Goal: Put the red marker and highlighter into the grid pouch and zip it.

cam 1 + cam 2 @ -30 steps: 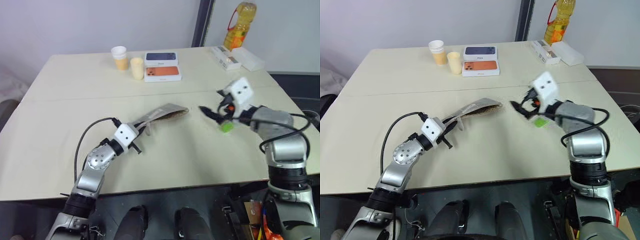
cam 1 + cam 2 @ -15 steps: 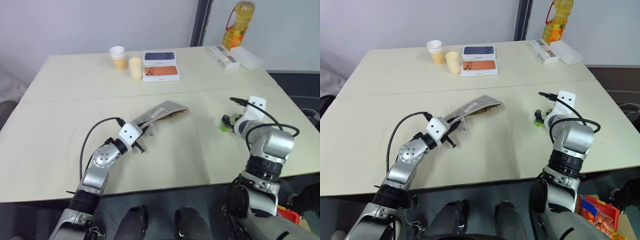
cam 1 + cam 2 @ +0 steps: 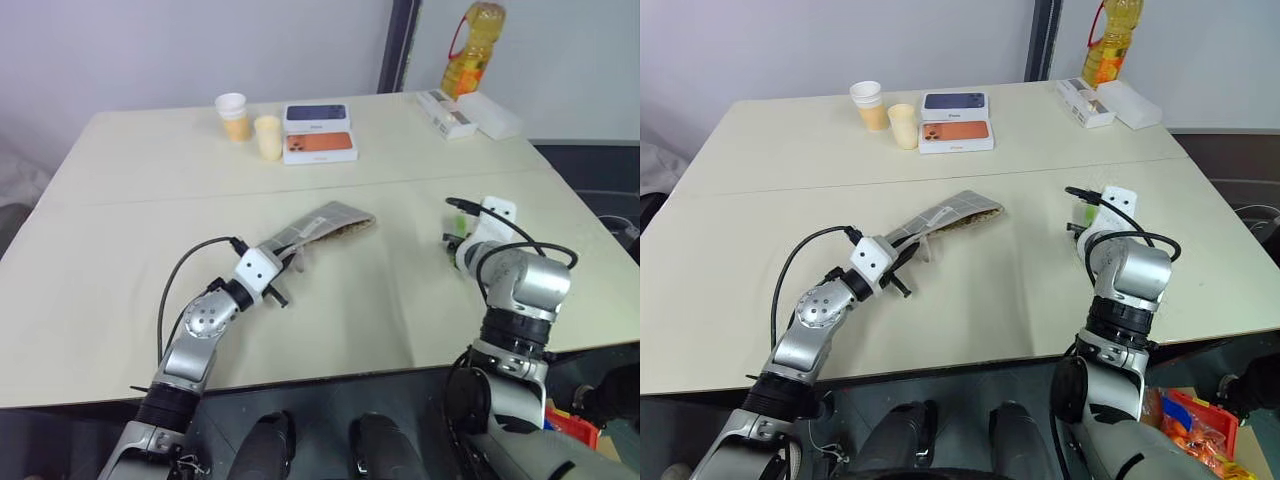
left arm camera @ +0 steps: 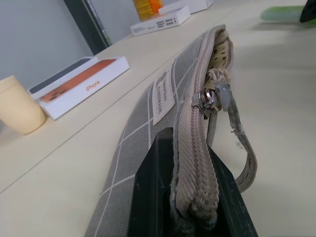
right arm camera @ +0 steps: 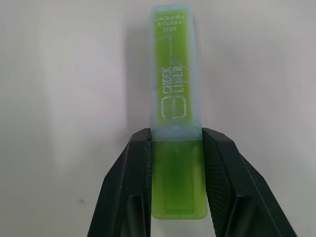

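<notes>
Pouch first: the flat grey fabric grid pouch with white lines [image 3: 322, 226] lies near the middle of the pale table [image 3: 130, 230], and the left gripper [image 3: 290, 260] has its two black fingers clamped on the near end of it, on the zipper edge. I judge this hold is there to keep the pouch steady and its far end gaping, so that something can be slid inside.

The short, chunky, bright-green plastic highlighter [image 5: 176, 123] is held just above the table at the robot's right side, well apart from the pouch. The right gripper [image 5: 177, 177] has come down over it, and its two fingers press against both long sides of the lower half of the highlighter. It looks like a grasp just made, with the highlighter already lifted a little. The next move, in my judgement, is to carry it to the open end of the pouch.

From the head views, the highlighter is only a small green spot [image 3: 1081, 214] beside the right wrist, and the contact of the fingers cannot be read there. The right wrist view makes this contact plain. The left wrist view gives the metal zipper slider [image 4: 207, 98] standing partway along the pouch, with the opening beyond it; I cannot tell what is inside. The red marker I cannot find on the table.
</notes>
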Controlling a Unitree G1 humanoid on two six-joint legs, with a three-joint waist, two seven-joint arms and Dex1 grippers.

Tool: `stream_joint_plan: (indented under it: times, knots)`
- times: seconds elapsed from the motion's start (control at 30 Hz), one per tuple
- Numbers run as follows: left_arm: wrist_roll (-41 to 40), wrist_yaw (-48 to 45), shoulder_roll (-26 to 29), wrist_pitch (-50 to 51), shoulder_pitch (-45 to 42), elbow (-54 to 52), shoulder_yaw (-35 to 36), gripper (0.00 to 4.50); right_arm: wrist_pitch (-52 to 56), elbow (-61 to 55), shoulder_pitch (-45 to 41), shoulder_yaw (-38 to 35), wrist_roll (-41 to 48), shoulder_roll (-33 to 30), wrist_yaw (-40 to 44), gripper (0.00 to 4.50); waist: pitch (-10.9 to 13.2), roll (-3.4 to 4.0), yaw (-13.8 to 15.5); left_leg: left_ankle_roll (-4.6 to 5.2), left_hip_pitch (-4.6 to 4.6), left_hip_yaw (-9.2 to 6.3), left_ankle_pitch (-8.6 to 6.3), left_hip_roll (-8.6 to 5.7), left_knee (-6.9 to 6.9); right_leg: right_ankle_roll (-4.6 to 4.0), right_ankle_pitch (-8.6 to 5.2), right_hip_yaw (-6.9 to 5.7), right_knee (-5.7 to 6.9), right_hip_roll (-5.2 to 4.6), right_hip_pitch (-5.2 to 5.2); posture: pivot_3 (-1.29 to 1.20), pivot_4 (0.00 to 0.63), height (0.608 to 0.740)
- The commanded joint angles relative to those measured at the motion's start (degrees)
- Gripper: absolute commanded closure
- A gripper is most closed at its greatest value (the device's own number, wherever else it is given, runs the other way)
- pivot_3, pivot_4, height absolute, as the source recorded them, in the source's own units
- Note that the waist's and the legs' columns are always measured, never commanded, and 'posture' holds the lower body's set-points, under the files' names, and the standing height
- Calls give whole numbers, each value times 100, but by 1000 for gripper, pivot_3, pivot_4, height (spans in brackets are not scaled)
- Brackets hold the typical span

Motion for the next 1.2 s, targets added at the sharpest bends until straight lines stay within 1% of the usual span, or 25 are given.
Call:
stream_joint_plan:
  times: [0.03, 0.13, 0.2, 0.33, 0.43, 0.93, 1.2]
  knots:
    - [-161, 88, 41, 0, -74, -120, 289, 4500, -1452, -558, 351, 1402, -77, -1006, 1203, 3645, 3, 5, 5, 0, -1, 2, 0, -1, 0, 1, 0, -1, -2, 0, 0, 0, 150, 740]
    - [-267, 81, 58, 42, -159, -72, 417, 4500, -2762, -962, 719, 2442, -251, -1980, 2284, 3645, 4, 5, -4, 1, -1, 4, -1, -2, 1, 5, -3, -2, -3, 0, 0, 0, 150, 740]
    - [-325, 45, 98, 41, -220, -21, 503, 4500, -3607, -1148, 865, 2838, -396, -2500, 2805, 3645, 4, 5, -11, 1, -1, 3, -1, 1, 0, 6, -3, -3, -4, 5, 0, 0, 150, 740]
    - [-377, -18, 122, 5, -244, -3, 547, 4500, -4310, -1208, 970, 3152, -518, -2881, 3249, 3645, 6, 2, 8, 1, 0, -2, -1, 8, 2, 6, -4, -1, -6, 18, 2, 0, 150, 740]
    - [-396, -42, 117, 3, -251, -25, 557, 4500, -4595, -1263, 1027, 3338, -626, -2967, 3470, 3645, 8, -2, 38, 1, 0, -4, -1, 7, 6, 6, -4, -1, -10, 16, 7, 0, 150, 740]
    - [-484, -301, 87, -31, -179, -195, 468, 4500, -4776, -1089, 850, 3573, -1140, -2905, 3752, 3645, 9, -3, 42, 0, 0, -8, -2, 3, 5, 5, -4, 1, -12, -5, 8, 0, 150, 740]
    - [-419, -777, 216, -149, -136, -342, 194, 4500, -5539, -1346, 566, 4187, -2013, -3449, 4436, 3645, 9, -3, 43, 0, 0, -7, -2, -1, 4, 5, -4, -2, -15, -10, 9, 0, 150, 740]
